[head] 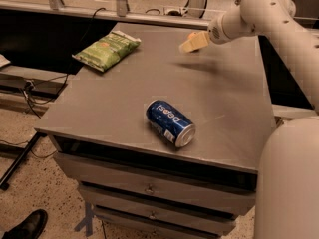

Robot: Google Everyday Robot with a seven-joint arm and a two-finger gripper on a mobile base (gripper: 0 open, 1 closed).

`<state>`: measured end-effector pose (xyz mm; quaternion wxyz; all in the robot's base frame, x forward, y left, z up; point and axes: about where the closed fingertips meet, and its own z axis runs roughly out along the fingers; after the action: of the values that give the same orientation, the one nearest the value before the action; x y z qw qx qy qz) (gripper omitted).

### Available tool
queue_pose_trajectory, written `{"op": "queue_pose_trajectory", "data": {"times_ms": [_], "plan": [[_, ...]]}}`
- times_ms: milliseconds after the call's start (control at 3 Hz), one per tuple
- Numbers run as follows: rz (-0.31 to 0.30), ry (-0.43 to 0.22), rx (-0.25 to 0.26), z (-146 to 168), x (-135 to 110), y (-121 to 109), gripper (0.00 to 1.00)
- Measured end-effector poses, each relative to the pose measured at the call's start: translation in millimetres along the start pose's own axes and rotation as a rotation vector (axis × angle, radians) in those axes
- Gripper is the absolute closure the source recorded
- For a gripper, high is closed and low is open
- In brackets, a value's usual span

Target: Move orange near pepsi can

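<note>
The pepsi can (170, 123), blue with white lettering, lies on its side near the front middle of the grey table (229, 98). My gripper (191, 43) hangs above the far middle-right of the table, well beyond the can. It is open at the orange (192, 35), which shows only as a small orange patch at the fingers. The gripper's shadow falls on the table just below and to the right of it.
A green chip bag (106, 50) lies at the table's far left corner. My white arm (279, 29) and its lower part (289, 183) fill the right side of the view. Drawers sit under the table front. A shoe (27, 226) is on the floor at bottom left.
</note>
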<state>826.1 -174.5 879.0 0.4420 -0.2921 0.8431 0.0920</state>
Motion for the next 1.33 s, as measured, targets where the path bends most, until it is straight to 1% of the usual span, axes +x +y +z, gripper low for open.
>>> {"op": "queue_pose_trajectory", "data": {"times_ms": [333,667,1000,1333], "plan": [[0.054,-0.024,-0.015,21,2,-5,0.0],[0.054,-0.024,-0.015,21,2,-5,0.0],[0.025,-0.031,-0.017,26,5,4,0.0],[0.021,-0.049,-0.031,39,3,13,0.0]]}}
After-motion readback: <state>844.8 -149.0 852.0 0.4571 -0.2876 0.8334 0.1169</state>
